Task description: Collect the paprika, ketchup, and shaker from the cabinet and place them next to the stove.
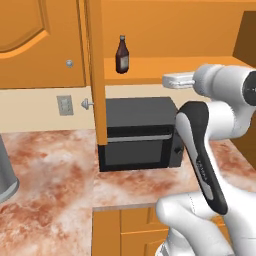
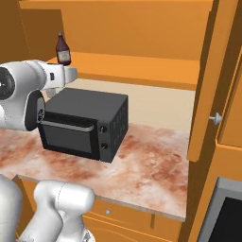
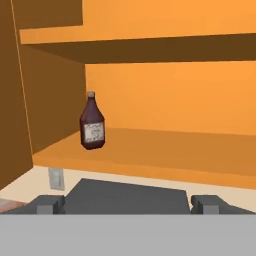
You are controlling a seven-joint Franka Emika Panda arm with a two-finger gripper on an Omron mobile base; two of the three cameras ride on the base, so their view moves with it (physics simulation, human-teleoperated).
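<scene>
A: Hand view first, left to right: what have you got?

B: On the left is the brown inner side wall of the cabinet [image 3: 50, 100]. Just right of it the ketchup [image 3: 92, 123] stands upright near the front edge of the lower shelf, with bare shelf off to the right. My jaws [image 3: 127, 204] are spread wide and hold nothing. They sit well short of the bottle, lower than it and off to its right. I can't pick out the paprika or the shaker on the part of the shelf I can see.

A: What could go wrong from here?

B: The bottle is slim and tall and sits by the shelf lip. If I come in off-centre, one finger could nudge it before the other touches, and it may tip or roll off onto the counter [image 1: 55, 165].

A: And what's around you?

B: From the left base view, an outlet [image 1: 65, 105] is on the wall and the open door [image 1: 96, 70] hangs edge-on just left of the bottle. The black microwave [image 1: 137, 132] sits right under the shelf, so reaching low risks hitting its top.
</scene>
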